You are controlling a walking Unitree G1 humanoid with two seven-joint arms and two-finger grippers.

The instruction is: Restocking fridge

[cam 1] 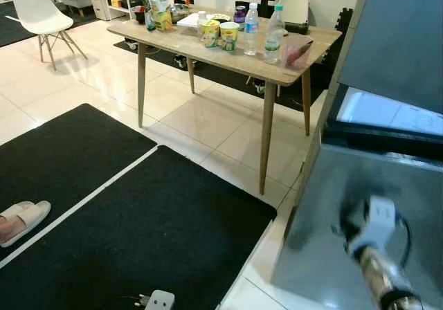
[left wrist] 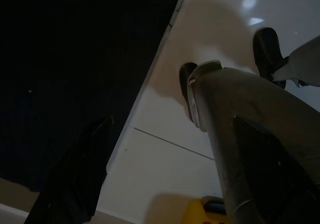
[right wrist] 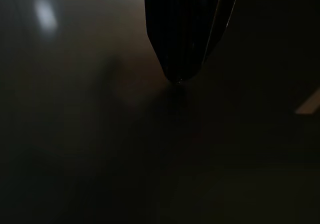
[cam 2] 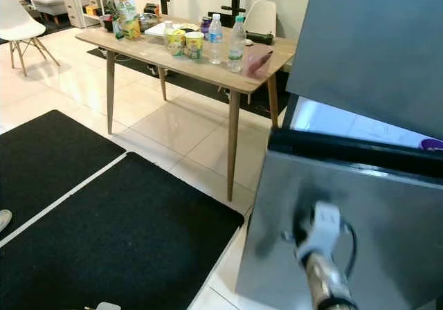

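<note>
Nearest on the right, the right arm reaches to the grey fridge door (cam 2: 387,213), and its right gripper (right wrist: 182,59) appears, in the dark wrist view, to have its two black fingers pressed together with the tips against the metal. Between the lower and upper doors a lit gap (cam 2: 353,126) shows the fridge interior. At the back centre, across black mats (cam 1: 138,234), a wooden table (cam 1: 304,64) carries water bottles (cam 1: 251,30), yellow cups (cam 1: 228,36) and a snack bag (cam 1: 159,2); whether the left gripper is apart or together, I cannot tell.
</note>
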